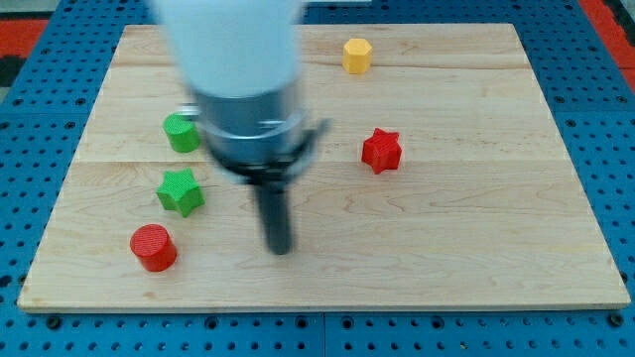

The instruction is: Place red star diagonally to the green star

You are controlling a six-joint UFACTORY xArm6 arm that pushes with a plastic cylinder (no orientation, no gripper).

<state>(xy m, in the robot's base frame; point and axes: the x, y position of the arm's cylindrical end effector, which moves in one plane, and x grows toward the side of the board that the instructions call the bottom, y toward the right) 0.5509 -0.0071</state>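
Observation:
The red star (381, 151) lies on the wooden board right of centre. The green star (180, 191) lies at the view's left. My tip (280, 248) is on the board between them, below and left of the red star and right of the green star, touching neither. The rod and arm above it are blurred.
A green round block (181, 132) sits above the green star, partly beside the arm. A red cylinder (153, 247) sits below the green star near the board's bottom left. A yellow hexagonal block (357, 55) sits near the top edge. The board (476, 248) rests on a blue perforated surface.

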